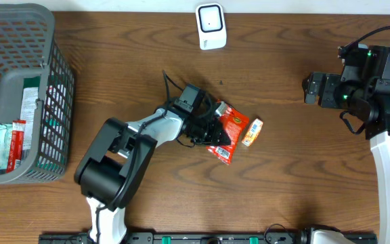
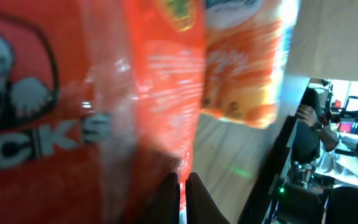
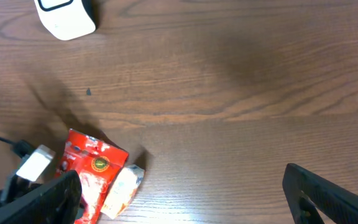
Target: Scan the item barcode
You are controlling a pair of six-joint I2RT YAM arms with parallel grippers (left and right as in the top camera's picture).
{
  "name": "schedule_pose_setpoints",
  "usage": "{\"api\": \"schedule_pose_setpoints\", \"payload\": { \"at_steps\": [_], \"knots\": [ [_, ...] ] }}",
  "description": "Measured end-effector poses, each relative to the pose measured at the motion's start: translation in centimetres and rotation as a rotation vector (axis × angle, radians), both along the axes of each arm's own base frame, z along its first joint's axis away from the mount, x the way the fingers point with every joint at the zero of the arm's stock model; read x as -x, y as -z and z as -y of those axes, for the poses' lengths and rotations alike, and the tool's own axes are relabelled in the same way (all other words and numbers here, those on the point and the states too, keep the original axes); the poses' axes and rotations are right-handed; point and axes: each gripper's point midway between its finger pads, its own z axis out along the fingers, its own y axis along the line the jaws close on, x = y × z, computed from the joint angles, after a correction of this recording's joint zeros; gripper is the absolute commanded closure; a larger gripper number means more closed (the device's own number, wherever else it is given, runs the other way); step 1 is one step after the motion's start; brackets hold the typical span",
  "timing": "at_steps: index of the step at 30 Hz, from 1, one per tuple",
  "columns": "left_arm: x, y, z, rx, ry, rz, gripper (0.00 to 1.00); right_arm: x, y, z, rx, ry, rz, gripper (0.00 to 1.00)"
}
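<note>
The light, crinkly, slippery red packet point(image 1: 227, 129) mid-surface handles best by an edge, where the left tool point(image 1: 210, 133) seems pressed together on its film; the right tool point(image 3: 182, 179) is spread wide.

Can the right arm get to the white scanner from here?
Probably yes. The right gripper stands open, bare table lies between it and the scanner, and the left gripper, shut on the red bag, sits clear of that path.

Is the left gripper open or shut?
Shut: the left gripper pinches the edge of the red foil snack packet, fingers nearly touching in the wrist view.
</note>
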Motion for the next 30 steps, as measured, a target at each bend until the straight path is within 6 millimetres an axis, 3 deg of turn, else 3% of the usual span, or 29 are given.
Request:
{"api": "schedule_pose_setpoints", "payload": {
  "at_steps": [5,7,9,20,30],
  "knots": [
    [-1.4,-5.3,-0.1,0.027,-0.037,0.148,0.92,0.0,0.0,0.0,0.000,0.000,0.000,0.01],
    [-1.6,-6.2,-0.5,0.005,-0.056,0.174,0.92,0.0,0.0,0.0,0.000,0.000,0.000,0.01],
    [-1.6,-5.7,-1.2,-0.049,-0.080,0.171,0.93,0.0,0.0,0.0,0.000,0.000,0.000,0.01],
    [-0.3,1.4,-5.1,-0.302,-0.145,0.099,0.93,0.0,0.0,0.0,0.000,0.000,0.000,0.01],
    [-0.6,0.9,-4.5,-0.263,-0.145,0.111,0.92,0.0,0.0,0.0,0.000,0.000,0.000,0.01]
  ]
}}
